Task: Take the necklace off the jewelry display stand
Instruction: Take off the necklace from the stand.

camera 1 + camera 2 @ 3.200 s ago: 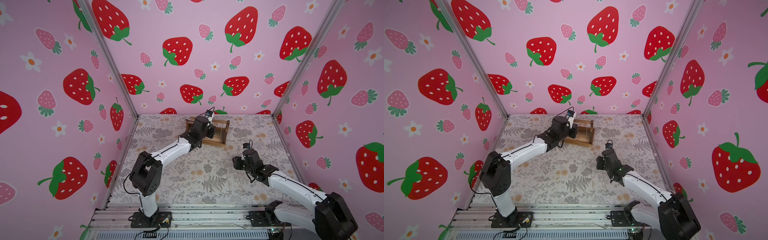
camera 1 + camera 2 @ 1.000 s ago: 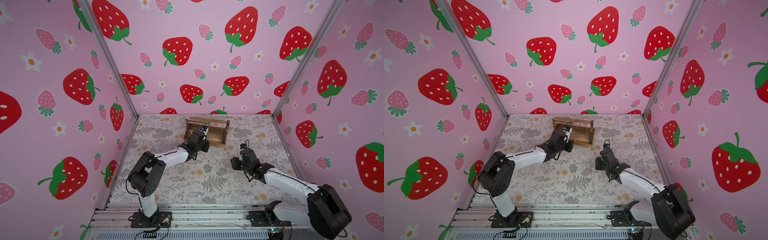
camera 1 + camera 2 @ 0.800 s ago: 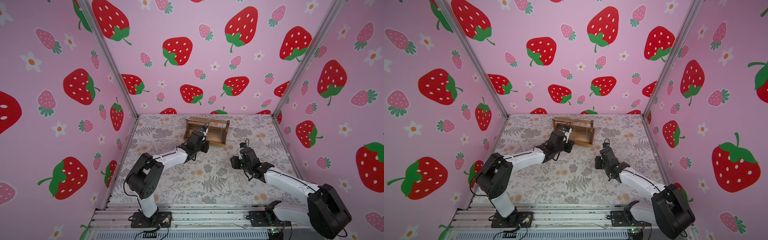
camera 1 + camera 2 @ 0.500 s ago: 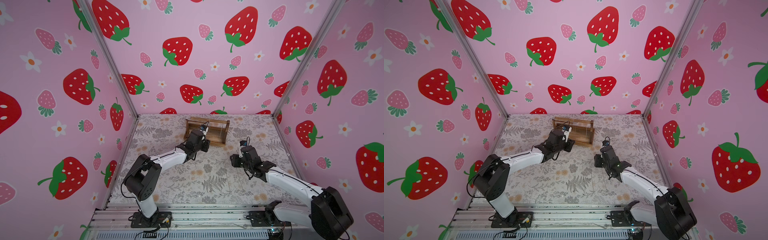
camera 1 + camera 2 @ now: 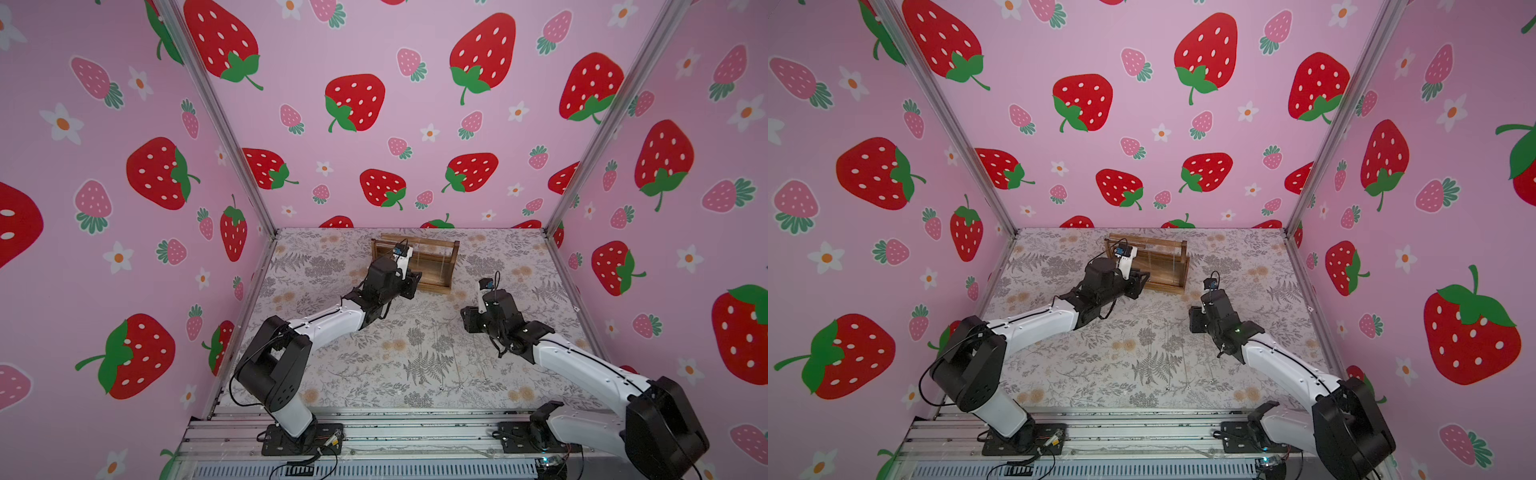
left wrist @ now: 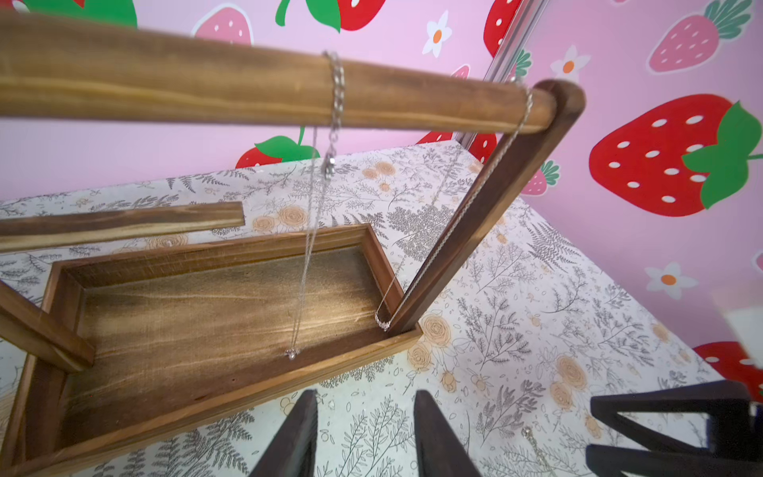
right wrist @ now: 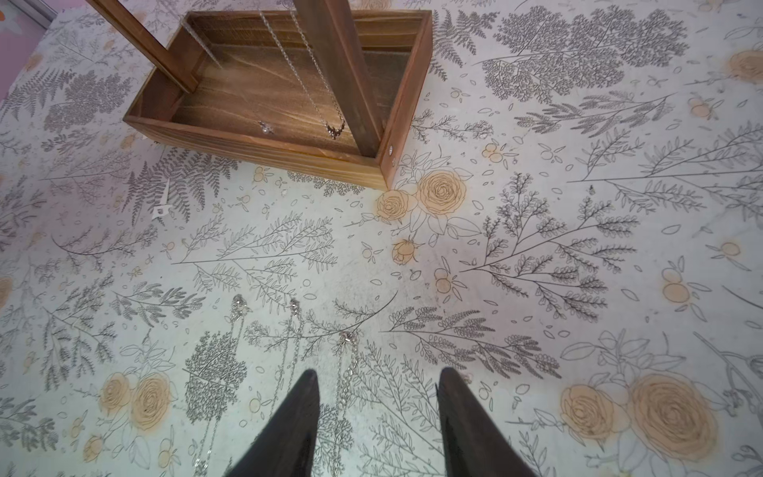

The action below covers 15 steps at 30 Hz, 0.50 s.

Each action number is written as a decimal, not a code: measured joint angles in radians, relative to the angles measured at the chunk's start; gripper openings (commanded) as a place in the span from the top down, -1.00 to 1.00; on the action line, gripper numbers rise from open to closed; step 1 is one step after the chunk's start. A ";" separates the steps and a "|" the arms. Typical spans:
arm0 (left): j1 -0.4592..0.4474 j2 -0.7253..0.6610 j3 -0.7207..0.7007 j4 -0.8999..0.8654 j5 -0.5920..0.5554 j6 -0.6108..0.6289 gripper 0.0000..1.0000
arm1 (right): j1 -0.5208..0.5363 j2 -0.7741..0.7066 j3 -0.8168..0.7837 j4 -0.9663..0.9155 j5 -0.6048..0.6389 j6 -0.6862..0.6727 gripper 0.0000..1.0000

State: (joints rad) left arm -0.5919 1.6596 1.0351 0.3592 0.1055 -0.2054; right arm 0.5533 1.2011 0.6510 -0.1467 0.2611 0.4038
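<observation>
beside the stand, left gripper (image 6: 363,406): fingers apart, nothing between them; well above the table, just in front of the tray wall.
stand (image 6: 247,396): upright near the back wall; top bar (image 6: 206,86) passes above the gripper.
middle necklace (image 6: 336,88): on the bar; heavier links looped over the wood, fine chain down to a pendant just above the tray floor.
end necklace (image 6: 526,109): on the bar, hard against the end post (image 6: 487,206); pendant at the post's foot.
right gripper (image 7: 376,373): fingers apart, empty; apart from the stand, over loose chains (image 7: 294,330) laid on the table (image 7: 536,124).
risk, snag: the looped links and clasp may catch on the bar; how a loop clears the bar's end cannot be told.
risk, stand: judged light; a sideways pull on a caught chain could drag or tip it.
risk, slip: fine chain may slide out of a loose pinch.
risk, tangle: a swinging chain could cross its neighbour.
risk, post: fingers reaching for the end necklace may strike the post.
risk, table: a low pass by the right gripper could drag the laid chains.
</observation>
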 measured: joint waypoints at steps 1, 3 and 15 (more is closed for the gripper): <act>0.005 0.006 0.012 0.002 0.013 0.001 0.21 | 0.000 0.002 -0.002 0.006 0.004 0.001 0.03; 0.018 0.020 0.039 0.005 0.039 0.007 0.20 | 0.000 -0.001 -0.018 0.025 0.006 0.008 0.03; 0.087 0.139 0.228 -0.016 0.090 0.063 0.34 | 0.000 -0.069 -0.101 0.057 -0.010 0.059 0.02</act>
State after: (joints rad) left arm -0.5053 1.7985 1.2633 0.3435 0.1951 -0.1425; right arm 0.5533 1.1316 0.5499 -0.0895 0.2508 0.4625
